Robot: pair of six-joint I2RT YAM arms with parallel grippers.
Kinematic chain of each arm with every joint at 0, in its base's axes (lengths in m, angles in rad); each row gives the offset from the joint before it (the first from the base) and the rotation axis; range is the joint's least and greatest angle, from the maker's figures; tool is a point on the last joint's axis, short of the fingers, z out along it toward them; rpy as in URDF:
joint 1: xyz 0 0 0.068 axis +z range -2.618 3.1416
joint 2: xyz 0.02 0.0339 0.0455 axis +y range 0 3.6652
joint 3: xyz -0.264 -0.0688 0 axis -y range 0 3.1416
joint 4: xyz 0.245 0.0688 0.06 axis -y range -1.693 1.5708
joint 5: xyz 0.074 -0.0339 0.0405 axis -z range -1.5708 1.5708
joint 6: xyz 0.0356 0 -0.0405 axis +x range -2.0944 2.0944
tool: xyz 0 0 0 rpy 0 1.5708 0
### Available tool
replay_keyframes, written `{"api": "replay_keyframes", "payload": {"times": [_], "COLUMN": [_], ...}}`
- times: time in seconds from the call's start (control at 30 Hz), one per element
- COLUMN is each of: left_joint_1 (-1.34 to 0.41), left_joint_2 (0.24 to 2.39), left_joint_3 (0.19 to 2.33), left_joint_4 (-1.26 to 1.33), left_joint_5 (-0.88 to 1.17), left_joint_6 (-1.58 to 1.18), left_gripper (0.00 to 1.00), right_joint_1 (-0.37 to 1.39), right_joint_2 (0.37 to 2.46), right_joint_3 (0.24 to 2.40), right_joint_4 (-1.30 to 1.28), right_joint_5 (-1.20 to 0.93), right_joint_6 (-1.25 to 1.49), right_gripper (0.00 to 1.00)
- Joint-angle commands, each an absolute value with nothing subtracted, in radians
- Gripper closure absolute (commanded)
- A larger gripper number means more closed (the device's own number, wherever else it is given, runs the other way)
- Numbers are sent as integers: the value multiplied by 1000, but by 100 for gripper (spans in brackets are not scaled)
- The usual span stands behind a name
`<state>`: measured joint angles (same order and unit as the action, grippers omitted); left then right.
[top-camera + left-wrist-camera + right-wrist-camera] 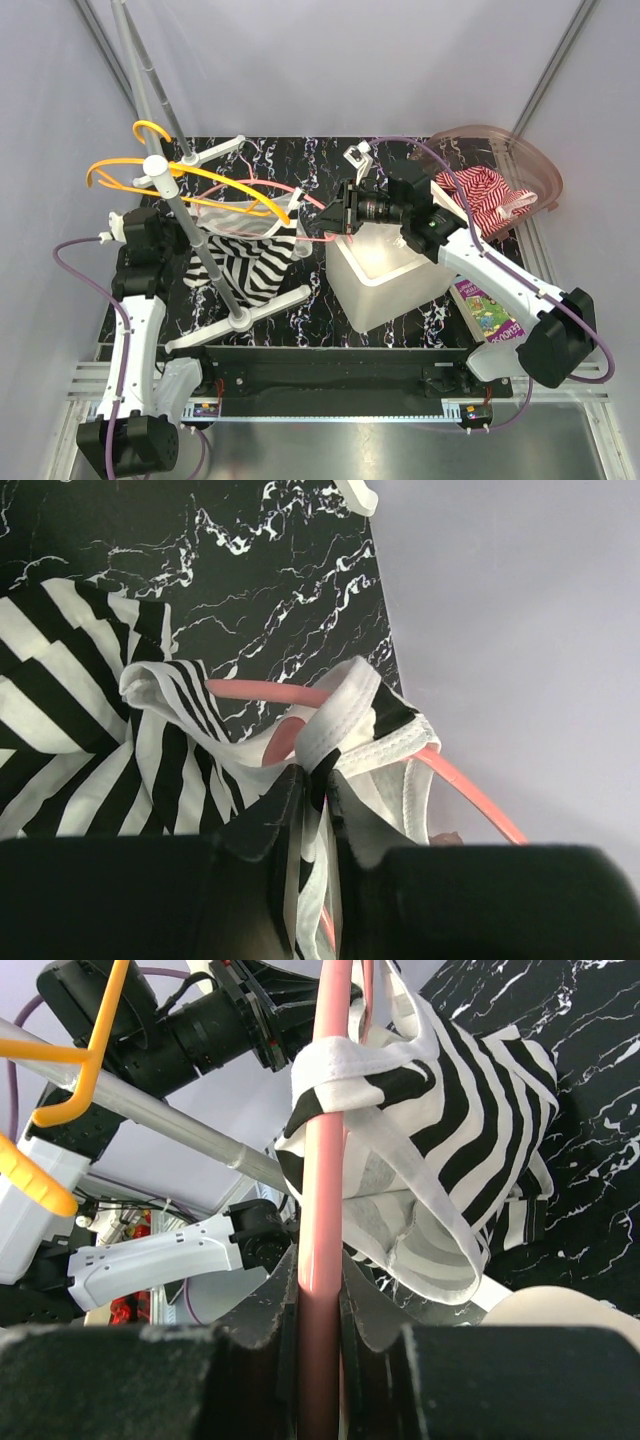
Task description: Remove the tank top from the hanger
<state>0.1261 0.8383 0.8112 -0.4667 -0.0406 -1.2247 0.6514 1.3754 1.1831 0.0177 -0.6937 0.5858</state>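
The black-and-white striped tank top (245, 258) hangs on a pink hanger (300, 195) beside the rack pole, above the black marble table. My left gripper (196, 232) is at the top's left shoulder. In the left wrist view it (318, 785) is shut on the top's white-edged strap fabric (345, 705), with the pink hanger (465, 783) running past the strap. My right gripper (335, 215) is at the hanger's right end. In the right wrist view it (322, 1280) is shut on the pink hanger bar (325, 1160), and the tank top (470, 1130) drapes over that bar further along.
A grey rack pole (190, 225) with white cross feet (240, 320) stands in front of the left arm and carries orange hangers (130, 170). A white box (385, 280) sits under the right arm. A brown basket (535, 165) with red-striped cloth and a booklet (490, 312) are at the right.
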Motion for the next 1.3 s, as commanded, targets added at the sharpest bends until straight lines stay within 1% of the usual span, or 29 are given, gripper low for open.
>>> {"api": "replay_keyframes", "payload": {"times": [0.0, 0.07, 0.1, 0.13, 0.27, 0.4, 0.53, 0.73, 0.83, 1.0, 1.17, 1.27], "left_joint_1": [132, 132, 132, 132, 138, 146, 166, 173, 179, 179, 179, 179], "left_joint_2": [813, 807, 807, 805, 814, 836, 865, 868, 867, 882, 851, 832], "left_joint_3": [874, 887, 890, 900, 945, 1028, 1063, 1006, 963, 951, 937, 890], "left_joint_4": [-488, -498, -509, -515, -541, -601, -676, -712, -726, -670, -712, -742], "left_joint_5": [-58, -74, -83, -107, -179, -305, -362, -325, -318, -298, -288, -214], "left_joint_6": [-1207, -1201, -1198, -1192, -1146, -1072, -1066, -1100, -1135, -1105, -1097, -1140], "left_gripper": [86, 91, 100, 100, 100, 100, 100, 100, 100, 100, 100, 100], "right_joint_1": [649, 647, 647, 647, 647, 647, 647, 644, 638, 634, 620, 620], "right_joint_2": [1315, 1310, 1309, 1302, 1269, 1223, 1181, 1160, 1170, 1181, 1210, 1250], "right_joint_3": [1197, 1195, 1195, 1193, 1175, 1144, 1135, 1144, 1150, 1134, 1158, 1196], "right_joint_4": [38, 31, 31, 29, 29, 29, 38, 61, 95, 155, 172, 187], "right_joint_5": [-677, -672, -672, -678, -706, -727, -729, -683, -702, -732, -723, -715], "right_joint_6": [549, 548, 548, 548, 549, 551, 538, 571, 609, 683, 701, 721], "right_gripper": [100, 100, 100, 100, 100, 100, 100, 100, 100, 100, 100, 100]}}
